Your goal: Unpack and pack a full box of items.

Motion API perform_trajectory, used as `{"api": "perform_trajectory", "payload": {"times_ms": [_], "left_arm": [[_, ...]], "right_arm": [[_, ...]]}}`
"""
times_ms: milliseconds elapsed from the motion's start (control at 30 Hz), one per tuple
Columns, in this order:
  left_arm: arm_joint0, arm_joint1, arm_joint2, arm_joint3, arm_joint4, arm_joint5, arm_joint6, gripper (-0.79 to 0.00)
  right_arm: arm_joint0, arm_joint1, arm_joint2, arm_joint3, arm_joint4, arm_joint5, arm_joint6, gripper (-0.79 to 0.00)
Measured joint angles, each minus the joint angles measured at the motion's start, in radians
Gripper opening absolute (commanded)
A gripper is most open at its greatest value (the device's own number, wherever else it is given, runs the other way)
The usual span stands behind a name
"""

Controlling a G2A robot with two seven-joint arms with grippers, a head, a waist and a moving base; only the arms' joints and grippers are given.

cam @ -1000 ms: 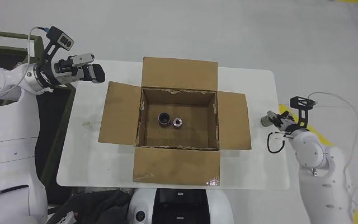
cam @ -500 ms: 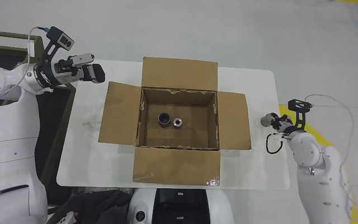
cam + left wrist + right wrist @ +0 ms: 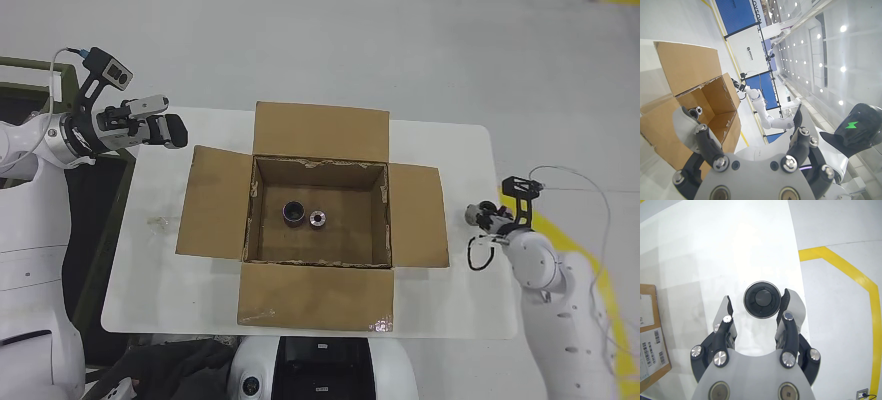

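Both grippers sit outside the open brown cardboard box (image 3: 320,130). Left of the box, the left gripper (image 3: 178,131) hangs spread wide. On the box floor lie a black cylindrical part (image 3: 293,212) and a silver round part (image 3: 318,219), side by side. Right of the box, the right gripper (image 3: 476,214) loosely straddles a black metal-rimmed round part (image 3: 762,299) on the white table (image 3: 450,300), with one finger touching it.

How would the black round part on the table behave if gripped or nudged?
Standing on end on the table, the round part likely stays put unless tipped, then rolls. Its metal-looking rim suggests it is rigid, perhaps slick for the right gripper.
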Motion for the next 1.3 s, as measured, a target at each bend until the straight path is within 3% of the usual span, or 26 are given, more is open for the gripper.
{"api": "perform_trajectory", "payload": {"times_ms": [300,367,400,567,767,1300], "left_arm": [[0.0,0.0,0.0,0.0,0.0,0.0,0.0,0.0],[0.0,0.0,0.0,0.0,0.0,0.0,0.0,0.0],[0.0,0.0,0.0,0.0,0.0,0.0,0.0,0.0],[0.0,0.0,0.0,0.0,0.0,0.0,0.0,0.0],[0.0,0.0,0.0,0.0,0.0,0.0,0.0,0.0],[0.0,0.0,0.0,0.0,0.0,0.0,0.0,0.0]], "right_arm": [[0.037,-0.001,-0.028,0.052,-0.018,0.02,-0.002,-0.265],[0.043,-0.001,-0.032,0.059,-0.018,0.025,-0.004,-0.317],[0.045,-0.001,-0.034,0.061,-0.018,0.026,-0.004,-0.413],[0.052,0.0,-0.04,0.068,-0.022,0.035,0.004,-0.65],[0.03,0.001,-0.034,0.033,-0.016,0.04,-0.002,-0.785],[-0.118,0.008,0.013,-0.247,-0.016,0.05,-0.031,-0.785]]}}
